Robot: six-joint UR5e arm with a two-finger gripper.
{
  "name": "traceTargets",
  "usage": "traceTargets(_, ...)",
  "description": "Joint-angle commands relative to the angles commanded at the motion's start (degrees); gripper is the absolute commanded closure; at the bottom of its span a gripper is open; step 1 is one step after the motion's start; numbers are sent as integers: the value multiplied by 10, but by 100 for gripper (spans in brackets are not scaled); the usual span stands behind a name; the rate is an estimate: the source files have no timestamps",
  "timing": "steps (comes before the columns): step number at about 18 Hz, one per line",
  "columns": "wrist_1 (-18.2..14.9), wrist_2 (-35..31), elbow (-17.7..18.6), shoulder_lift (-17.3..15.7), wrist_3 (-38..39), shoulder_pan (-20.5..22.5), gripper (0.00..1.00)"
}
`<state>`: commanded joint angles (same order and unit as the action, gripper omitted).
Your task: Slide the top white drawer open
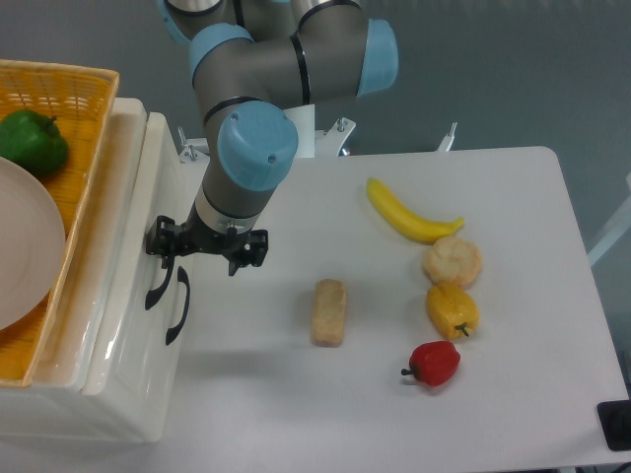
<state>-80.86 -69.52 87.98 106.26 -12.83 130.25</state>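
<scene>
Camera view: two black handles [168, 293], one top white drawer [133, 246] just left of the gripper [207, 254], whose finger spread I cannot tell.

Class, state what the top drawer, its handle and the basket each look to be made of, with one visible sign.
Top drawer: probably glossy white plastic, from its soft sheen. Handle: black, likely plastic or coated metal. Basket: yellow wicker-like weave, lattice visible.

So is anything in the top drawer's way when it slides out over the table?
Nothing close by. The table just in front of the top drawer is bare; the nearest item, the bread, lies straight out in front, some way off, and the gripper hangs by the handles.
</scene>
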Motion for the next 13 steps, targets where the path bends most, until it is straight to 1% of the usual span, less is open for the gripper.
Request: traceTargets(13,3,-5,-1,-1,-4,1,0)
